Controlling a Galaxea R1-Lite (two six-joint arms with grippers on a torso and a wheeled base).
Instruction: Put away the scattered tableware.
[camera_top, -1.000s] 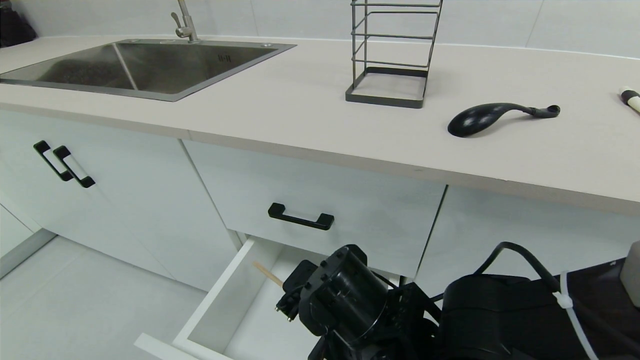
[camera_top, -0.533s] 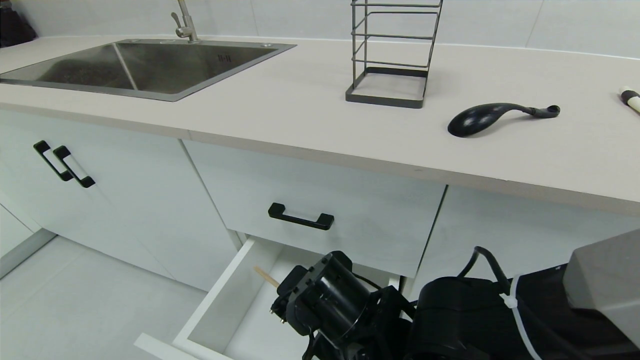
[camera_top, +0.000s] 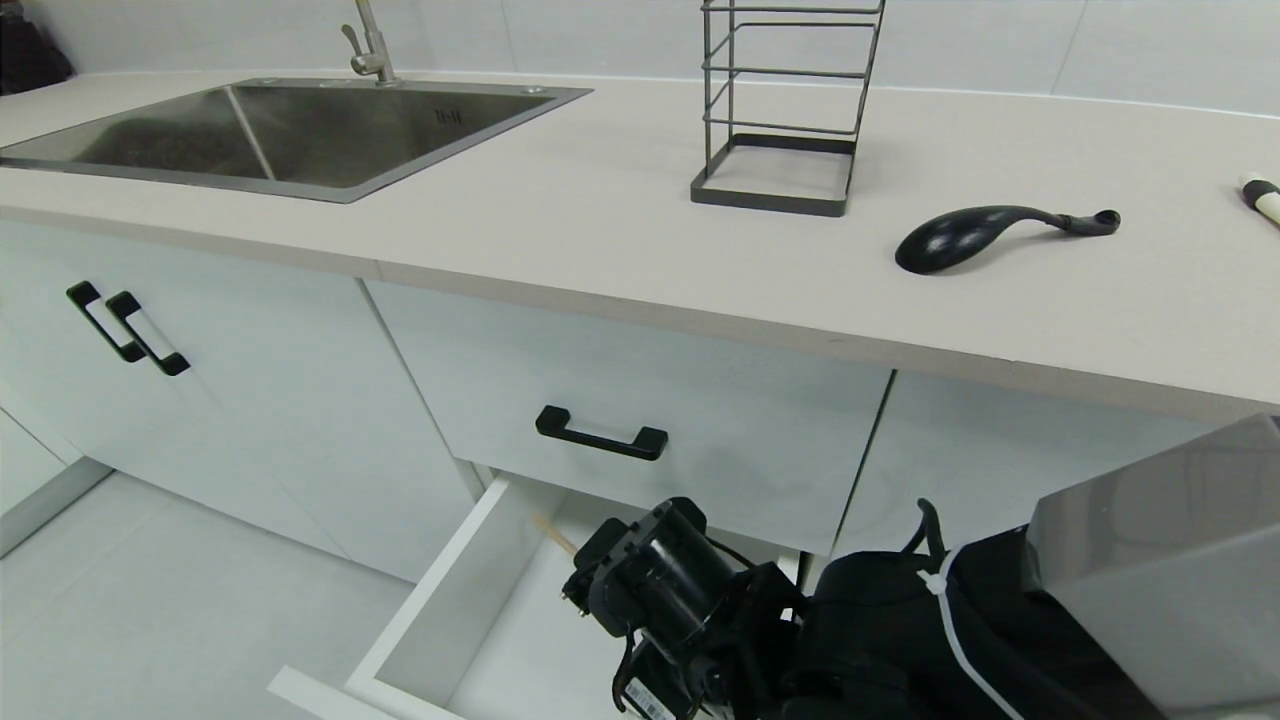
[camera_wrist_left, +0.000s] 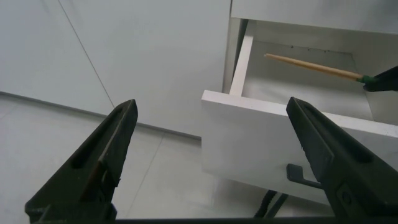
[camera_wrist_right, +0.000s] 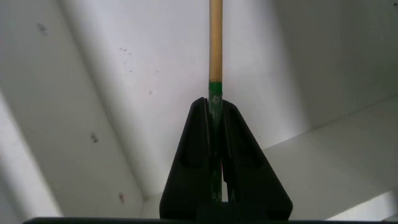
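The left gripper (camera_wrist_left: 211, 102) is hanging wide open and empty just outside the open drawer (camera_top: 440, 590), likely to leave room. Inside the drawer, the right gripper (camera_wrist_right: 216, 106) is pinching a chopstick (camera_wrist_right: 215, 37) tight, apparently to lay it down. A black spoon (camera_top: 960, 235) is lying on the counter (camera_top: 600, 220) above the drawer.

The right arm (camera_top: 880, 640) is black and chunky, with a round wrist (camera_top: 650, 585), a looping black cable (camera_top: 925, 520), a white strap (camera_top: 940, 590), a grey box (camera_top: 1160, 580) and a white sticker (camera_top: 640, 700), and the left claw (camera_wrist_left: 210, 106) and right claw (camera_wrist_right: 215, 106) have dark, pointy wedge fingers.
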